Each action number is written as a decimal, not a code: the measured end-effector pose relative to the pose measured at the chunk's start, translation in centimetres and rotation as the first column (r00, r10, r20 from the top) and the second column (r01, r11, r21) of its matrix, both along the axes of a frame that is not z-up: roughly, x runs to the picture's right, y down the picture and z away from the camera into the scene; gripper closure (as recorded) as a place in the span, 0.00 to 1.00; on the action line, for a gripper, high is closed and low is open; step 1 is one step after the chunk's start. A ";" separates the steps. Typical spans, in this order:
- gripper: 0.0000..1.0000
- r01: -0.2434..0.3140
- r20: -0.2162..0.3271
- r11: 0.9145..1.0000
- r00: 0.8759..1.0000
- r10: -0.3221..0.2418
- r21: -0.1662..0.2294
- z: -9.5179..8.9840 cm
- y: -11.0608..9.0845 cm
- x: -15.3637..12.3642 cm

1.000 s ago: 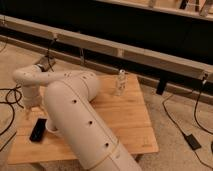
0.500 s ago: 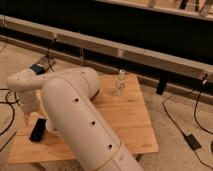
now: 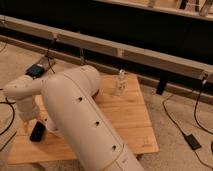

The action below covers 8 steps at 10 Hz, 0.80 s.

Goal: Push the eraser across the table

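Note:
The eraser [image 3: 37, 131] is a small flat black block lying near the left front part of the bamboo-plank table [image 3: 127, 120]. My white arm rises from the bottom of the camera view, bends left and drops down at the table's left side. The gripper [image 3: 29, 122] hangs just left of and above the eraser, very close to it; whether they touch cannot be told.
A small white cup-like object [image 3: 120, 83] stands near the table's far edge. On the floor to the far left lies a black box with cables [image 3: 36, 70]. More cables and a black adapter [image 3: 192, 141] lie on the floor at right. A long low ledge [image 3: 150, 56] runs behind the table.
The arm's wrist has moved sideways along the table's left side, bringing the gripper next to the eraser. The eraser has stayed in about the same place.

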<state>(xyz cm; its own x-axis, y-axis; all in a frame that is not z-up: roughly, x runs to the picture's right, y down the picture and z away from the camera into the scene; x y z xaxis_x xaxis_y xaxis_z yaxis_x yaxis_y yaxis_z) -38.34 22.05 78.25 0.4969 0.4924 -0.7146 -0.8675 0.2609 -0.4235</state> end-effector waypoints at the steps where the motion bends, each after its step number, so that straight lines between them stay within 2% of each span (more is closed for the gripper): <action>1: 0.35 -0.001 -0.003 1.000 1.000 0.001 -0.004 -0.2 0.4 0.0; 8: 0.35 -0.023 -0.006 0.999 1.000 0.022 -0.026 0.3 1.8 0.7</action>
<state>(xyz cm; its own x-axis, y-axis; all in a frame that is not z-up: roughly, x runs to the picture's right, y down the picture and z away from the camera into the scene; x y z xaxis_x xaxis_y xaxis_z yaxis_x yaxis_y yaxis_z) -37.66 23.84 78.51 0.4818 0.4848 -0.7299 -0.8754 0.2303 -0.4249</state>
